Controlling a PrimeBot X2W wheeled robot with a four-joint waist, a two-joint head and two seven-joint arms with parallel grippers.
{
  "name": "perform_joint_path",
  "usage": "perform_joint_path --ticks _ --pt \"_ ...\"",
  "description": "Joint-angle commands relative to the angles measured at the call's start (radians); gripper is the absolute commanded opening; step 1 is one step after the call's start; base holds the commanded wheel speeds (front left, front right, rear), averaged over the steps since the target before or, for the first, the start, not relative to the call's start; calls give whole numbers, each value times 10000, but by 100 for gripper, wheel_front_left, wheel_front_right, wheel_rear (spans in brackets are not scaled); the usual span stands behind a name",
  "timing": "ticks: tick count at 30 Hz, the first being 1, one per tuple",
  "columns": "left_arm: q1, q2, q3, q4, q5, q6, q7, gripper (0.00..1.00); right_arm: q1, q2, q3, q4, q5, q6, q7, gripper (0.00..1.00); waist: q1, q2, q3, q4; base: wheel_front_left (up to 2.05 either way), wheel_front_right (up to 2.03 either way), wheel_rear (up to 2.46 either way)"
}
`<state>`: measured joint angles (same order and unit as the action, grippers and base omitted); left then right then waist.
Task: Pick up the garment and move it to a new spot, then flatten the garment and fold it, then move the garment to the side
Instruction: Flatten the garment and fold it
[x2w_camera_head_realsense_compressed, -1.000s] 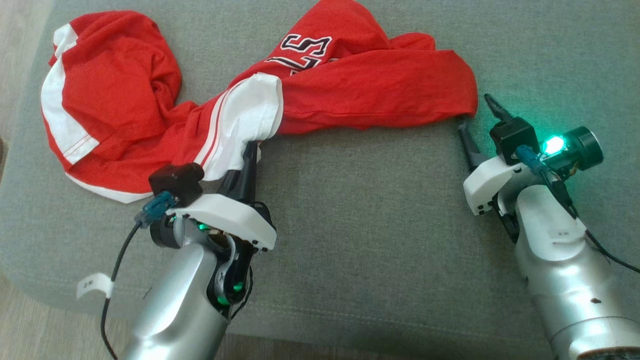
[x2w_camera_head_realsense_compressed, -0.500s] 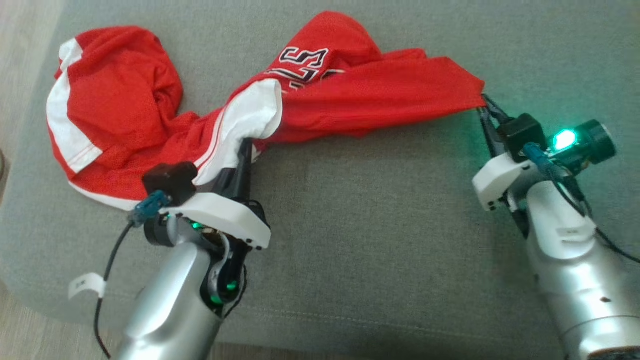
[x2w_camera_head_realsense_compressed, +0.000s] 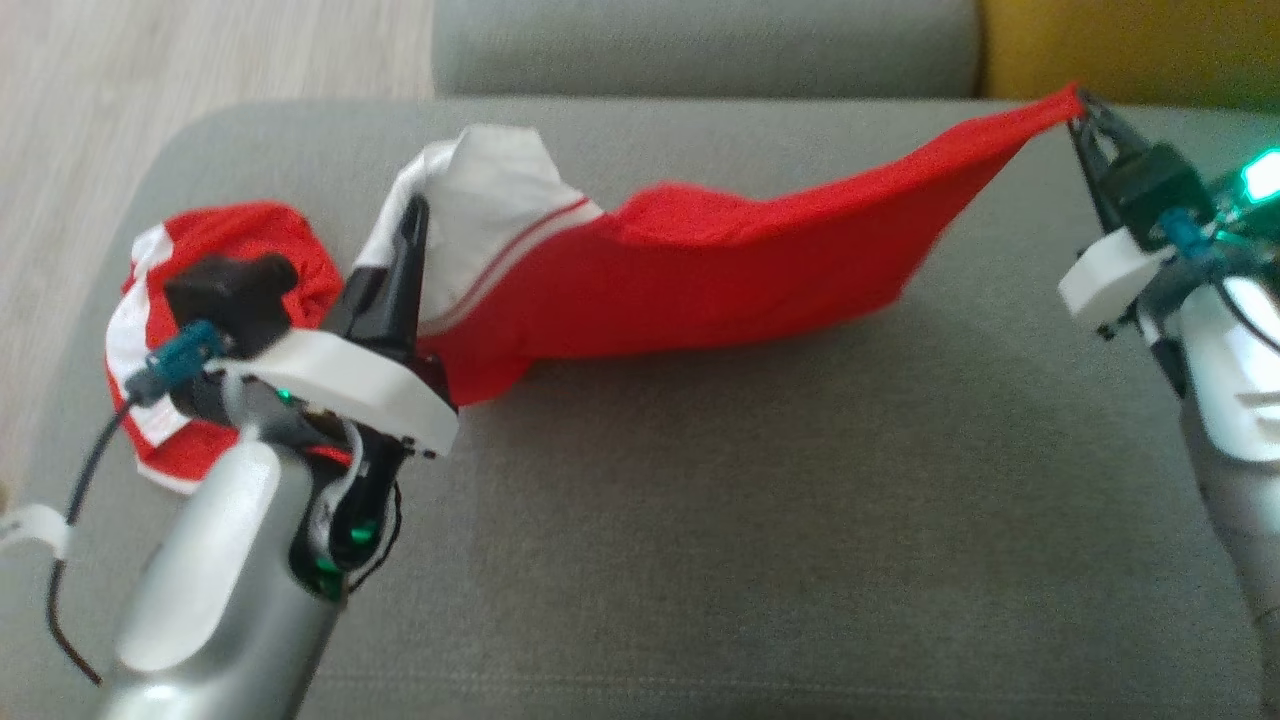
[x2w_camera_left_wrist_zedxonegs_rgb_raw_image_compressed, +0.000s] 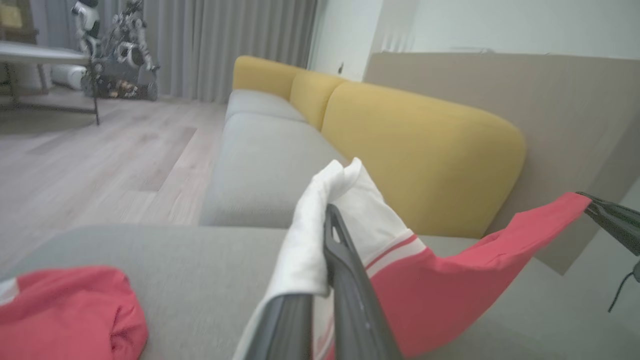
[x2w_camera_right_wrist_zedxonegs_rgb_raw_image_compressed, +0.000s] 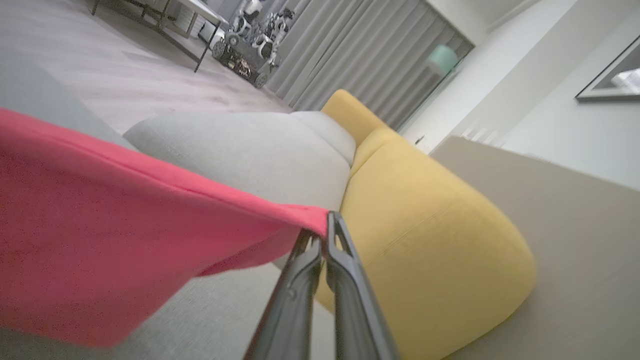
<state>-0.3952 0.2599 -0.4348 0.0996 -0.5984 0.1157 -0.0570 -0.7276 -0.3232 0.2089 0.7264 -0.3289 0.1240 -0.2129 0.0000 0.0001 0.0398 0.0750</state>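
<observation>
Left gripper (x2w_camera_head_realsense_compressed: 412, 215) is clamping the white-trimmed edge of the red garment (x2w_camera_head_realsense_compressed: 720, 265) and the right gripper (x2w_camera_head_realsense_compressed: 1087, 110) is pinching its far red corner, so it's hanging stretched between them, the rest sagging onto the grey sofa cushion (x2w_camera_head_realsense_compressed: 750, 500).

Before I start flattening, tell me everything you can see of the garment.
The garment is a thin red jersey with white panels and striping. It hangs stretched between both tools: the left tool shut on a white panel, the right tool shut on a red corner. Its lower edge sags to the grey sofa cushion, and a bunched end lies there at the left.
</observation>
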Motion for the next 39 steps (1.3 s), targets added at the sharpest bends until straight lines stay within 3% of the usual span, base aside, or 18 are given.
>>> perform_joint_path --ticks 1,8,17,22,26,30,34,39 --pt "-730 401 503 -595 65 53 97 0 -382 -231 214 -503 158 67 124 0 0 -1 -625 -449 0 0 0" --pt "-695 792 812 -2396 -57 455 759 0 -371 -1608 763 -2581 1091 67 1548 0 0 -1 -1070 -976 0 0 0" --pt "-380 1409 1316 -4580 -302 981 1692 0 792 -3938 1081 -6303 2966 67 4396 0 0 -1 -963 -1431 0 0 0" --pt "-1155 1675 1377 -4631 -338 868 2230 0 800 -4503 1090 -7219 3679 67 5207 0 0 -1 -510 -1500 0 0 0" --pt "-2930 1603 1341 -3695 -432 567 2682 0 -267 -4617 1535 -7259 4338 67 5535 0 0 -1 633 -1501 0 0 0" --pt "-5618 1434 1206 -2013 -9 92 2662 0 -2411 -4400 2286 -6441 4781 67 5393 0 0 -1 2241 -1525 0 0 0" --pt "-8290 1024 1122 -23 537 -247 2040 0 -4893 -3697 2532 -4711 4855 67 4627 0 0 -1 3489 -1528 0 0 0" --pt "-10872 625 1256 2441 1294 -372 180 0 -7022 -2370 1438 -2162 4030 67 2691 0 0 -1 4073 -1485 0 0 0"
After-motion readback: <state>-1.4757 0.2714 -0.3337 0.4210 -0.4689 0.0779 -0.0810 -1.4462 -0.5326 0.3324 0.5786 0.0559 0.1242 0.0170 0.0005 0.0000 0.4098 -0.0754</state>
